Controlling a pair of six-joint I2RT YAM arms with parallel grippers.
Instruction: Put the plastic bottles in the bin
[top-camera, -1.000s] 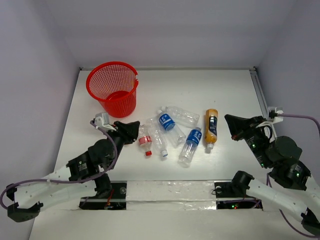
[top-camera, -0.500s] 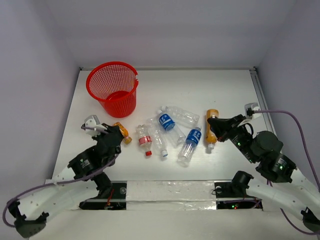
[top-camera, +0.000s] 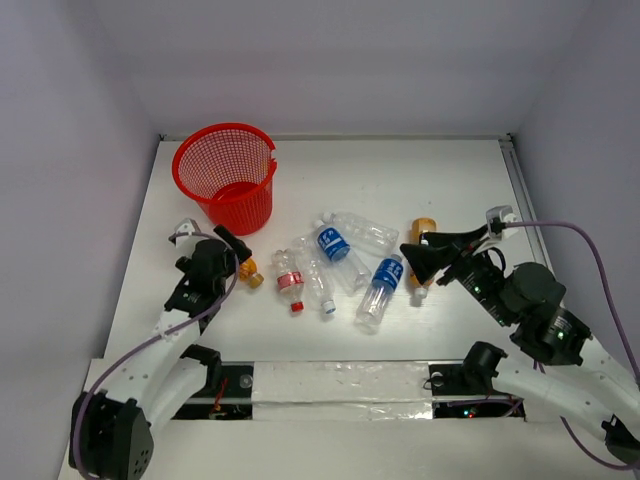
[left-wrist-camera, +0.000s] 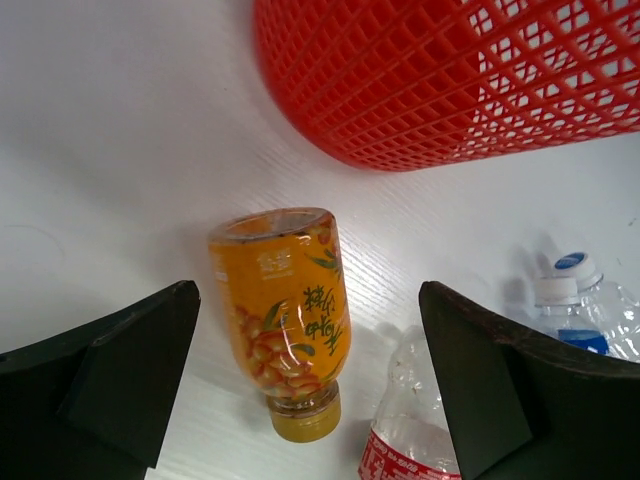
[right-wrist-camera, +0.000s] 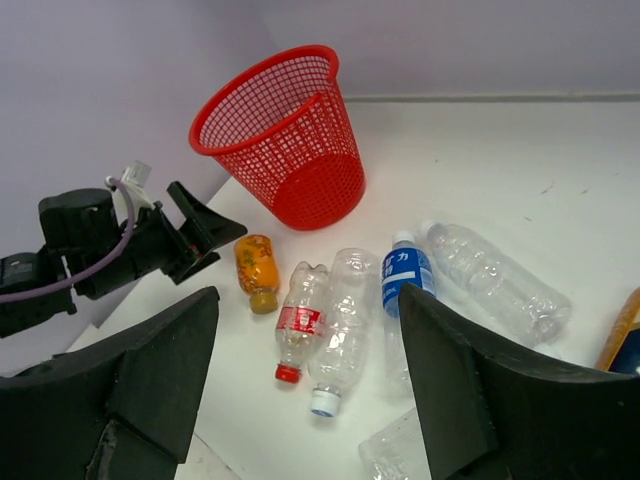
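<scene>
The bin (top-camera: 224, 175), a round red lattice basket wider at the rim, stands upright with its mouth open. A short orange bottle (top-camera: 247, 271) lies on its side at the bin's 6 o'clock, apart from it, with its cap toward the near edge. At the bin's 4 to 5 o'clock, clear bottles lie flat and close together: a red-labelled bottle (top-camera: 290, 279), a blue-capped bottle (top-camera: 318, 272), a blue-labelled bottle (top-camera: 335, 245), an unlabelled bottle (top-camera: 366, 232) and a second blue-labelled bottle (top-camera: 380, 290). A taller orange bottle (top-camera: 423, 232) lies at the group's 3 o'clock end, partly hidden.

The plastic bottles (right-wrist-camera: 343, 322) lie near the bin (right-wrist-camera: 300, 150), left gripper (right-wrist-camera: 213, 245) beside one.
</scene>
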